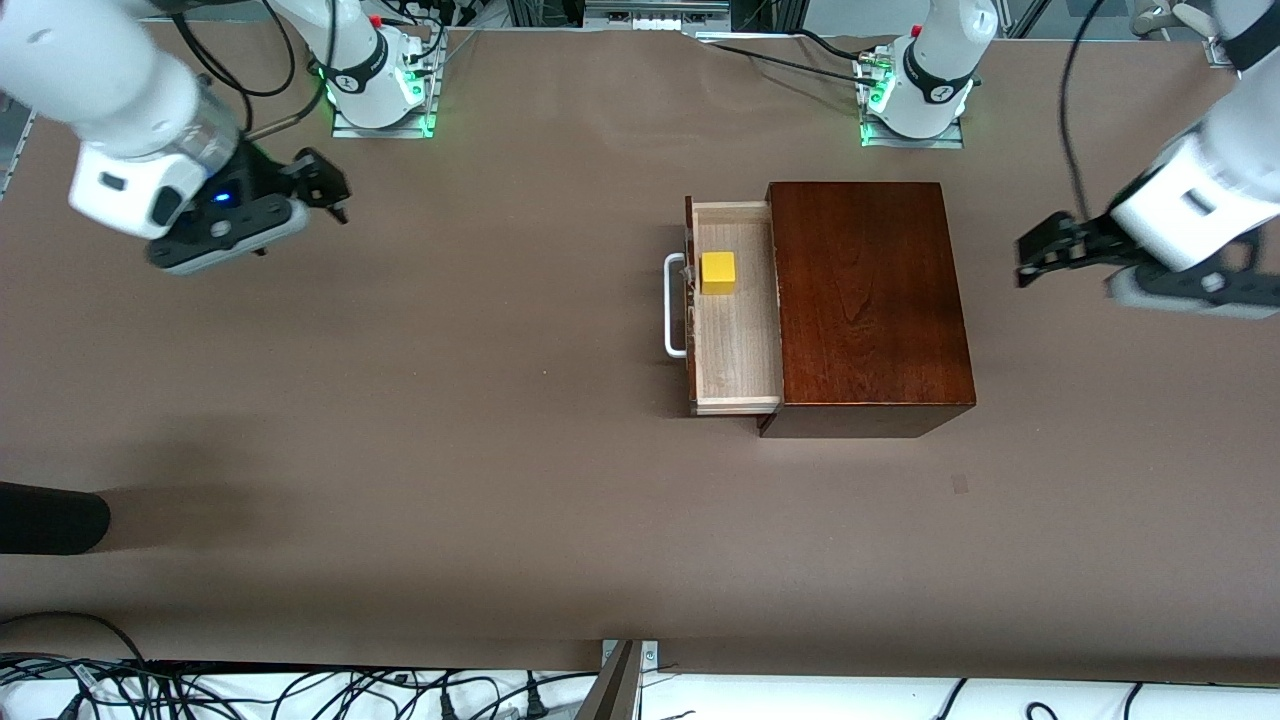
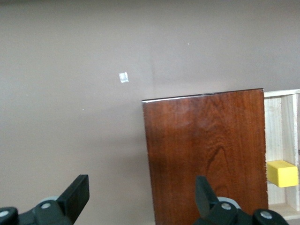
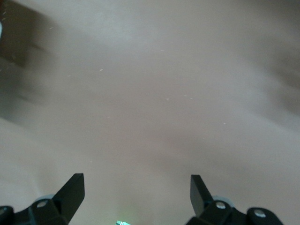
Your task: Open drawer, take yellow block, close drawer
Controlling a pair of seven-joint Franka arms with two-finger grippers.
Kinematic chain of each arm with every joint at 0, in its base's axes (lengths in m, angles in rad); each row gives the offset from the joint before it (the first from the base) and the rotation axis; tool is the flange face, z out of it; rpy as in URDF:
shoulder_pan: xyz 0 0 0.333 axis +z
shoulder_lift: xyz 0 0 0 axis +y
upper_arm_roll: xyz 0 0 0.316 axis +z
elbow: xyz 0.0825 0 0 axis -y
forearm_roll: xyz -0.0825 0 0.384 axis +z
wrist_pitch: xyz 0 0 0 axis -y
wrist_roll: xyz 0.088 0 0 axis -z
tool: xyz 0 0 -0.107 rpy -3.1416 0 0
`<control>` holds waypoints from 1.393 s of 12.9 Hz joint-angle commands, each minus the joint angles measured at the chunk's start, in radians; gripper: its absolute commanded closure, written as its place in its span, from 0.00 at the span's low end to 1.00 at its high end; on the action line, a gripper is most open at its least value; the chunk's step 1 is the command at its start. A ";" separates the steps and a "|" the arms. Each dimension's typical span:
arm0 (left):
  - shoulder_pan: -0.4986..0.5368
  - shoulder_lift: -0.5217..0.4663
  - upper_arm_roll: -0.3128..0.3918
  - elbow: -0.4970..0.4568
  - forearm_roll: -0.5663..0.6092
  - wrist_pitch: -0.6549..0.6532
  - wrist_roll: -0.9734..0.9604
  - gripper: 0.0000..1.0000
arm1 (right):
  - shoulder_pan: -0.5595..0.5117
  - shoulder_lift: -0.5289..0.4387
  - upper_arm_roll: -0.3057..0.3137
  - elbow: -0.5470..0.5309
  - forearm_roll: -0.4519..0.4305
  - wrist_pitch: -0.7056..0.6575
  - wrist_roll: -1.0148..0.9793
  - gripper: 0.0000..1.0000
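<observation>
The dark reddish-brown wooden box [image 1: 868, 290] stands toward the left arm's end of the table. Its drawer [image 1: 735, 340] is pulled out toward the right arm's end, with the white bar handle [image 1: 673, 305] on its front. The yellow block [image 1: 717, 272] sits in the drawer's pale interior. The box [image 2: 206, 150] and block [image 2: 282, 173] also show in the left wrist view. My left gripper [image 1: 1035, 262] is open and empty, up in the air beside the box's closed end. My right gripper [image 1: 325, 185] is open and empty over bare table near its base.
The brown table [image 1: 450, 400] stretches wide around the box. A black object [image 1: 50, 518] juts in at the right arm's end, nearer the front camera. A small pale mark [image 2: 123, 77] lies on the table in the left wrist view. Cables hang along the table's near edge.
</observation>
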 commanded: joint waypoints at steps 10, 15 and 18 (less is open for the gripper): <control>0.007 -0.096 0.017 -0.111 0.077 0.012 0.107 0.00 | 0.382 0.330 0.131 0.182 -0.011 0.205 -0.116 0.00; 0.007 -0.094 0.014 -0.109 0.077 0.011 0.109 0.00 | 0.473 0.524 0.128 0.288 -0.092 0.349 -0.270 0.00; 0.009 -0.094 0.019 -0.111 0.077 0.008 0.112 0.00 | 0.527 0.634 0.128 0.360 -0.179 0.397 -0.275 0.00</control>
